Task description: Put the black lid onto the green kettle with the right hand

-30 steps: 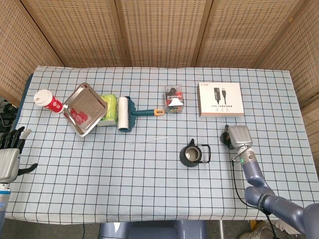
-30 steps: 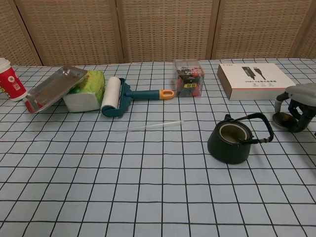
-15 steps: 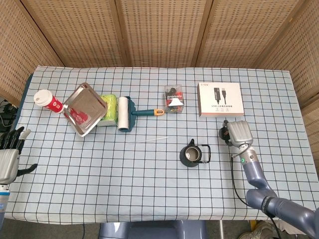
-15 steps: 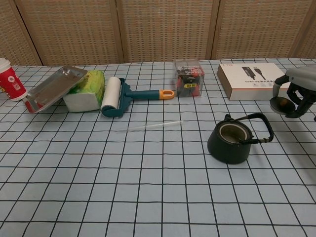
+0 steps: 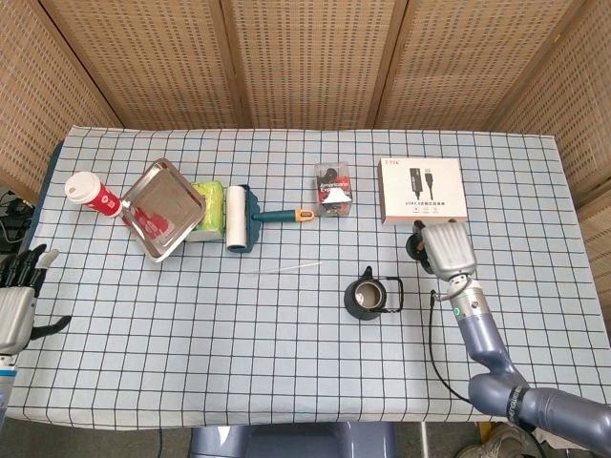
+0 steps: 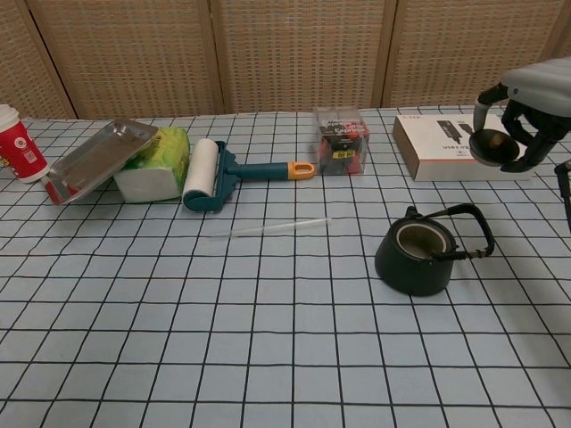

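The dark green kettle (image 5: 368, 299) (image 6: 417, 258) stands open-topped on the checked cloth, its handle folded to the right. My right hand (image 5: 446, 248) (image 6: 533, 102) holds the black lid (image 6: 495, 148) (image 5: 415, 245) in the air, up and to the right of the kettle, in front of the white box. The lid hangs under the curled fingers, bowl side showing in the chest view. My left hand (image 5: 16, 301) rests at the table's left edge with fingers apart and nothing in it.
A white USB box (image 5: 421, 191) lies behind the lid. A clear case (image 5: 333, 189), a lint roller (image 5: 243, 218), a thin clear stick (image 5: 284, 267), a steel tray (image 5: 162, 208) on a green pack and a red cup (image 5: 93, 195) sit further left.
My right hand has lifted the black lid off the cloth and carried it up and leftward toward the kettle. The kettle and my left hand have stayed put.
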You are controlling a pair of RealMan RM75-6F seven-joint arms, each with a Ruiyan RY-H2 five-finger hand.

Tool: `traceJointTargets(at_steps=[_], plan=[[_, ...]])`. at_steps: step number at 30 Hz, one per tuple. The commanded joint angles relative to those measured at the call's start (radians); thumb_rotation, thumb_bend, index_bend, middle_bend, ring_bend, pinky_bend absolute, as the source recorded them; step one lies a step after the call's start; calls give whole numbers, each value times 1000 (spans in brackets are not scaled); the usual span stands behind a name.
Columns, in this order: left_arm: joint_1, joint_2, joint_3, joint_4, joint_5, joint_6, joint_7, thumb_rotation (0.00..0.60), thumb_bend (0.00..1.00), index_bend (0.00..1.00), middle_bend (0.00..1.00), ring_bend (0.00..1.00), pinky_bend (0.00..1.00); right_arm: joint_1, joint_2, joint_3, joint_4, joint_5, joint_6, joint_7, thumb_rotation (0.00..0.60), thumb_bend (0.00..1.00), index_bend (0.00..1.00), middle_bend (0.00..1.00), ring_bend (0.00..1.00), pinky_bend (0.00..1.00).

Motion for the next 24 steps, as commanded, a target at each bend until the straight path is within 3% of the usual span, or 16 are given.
traceJointTargets(at_steps=[1, 12, 24], plan=[[0, 3, 1, -2, 3, -1, -7, 600, 19, 0, 0, 0, 0, 23, 19, 8, -78, 16, 38, -80, 600, 461, 565, 819, 815, 542], [-5, 10, 9, -5, 12, -16, -24, 600, 20, 0, 0, 0, 0, 88, -30, 9, -165, 59, 59, -210, 600, 461, 569, 819, 815, 542], [-6, 18, 13, 0, 24, -21, -59, 600, 19, 0, 0, 0, 0, 126, -118, -38, -181, 142, 88, -315, 600, 461, 577, 819, 815, 542]])
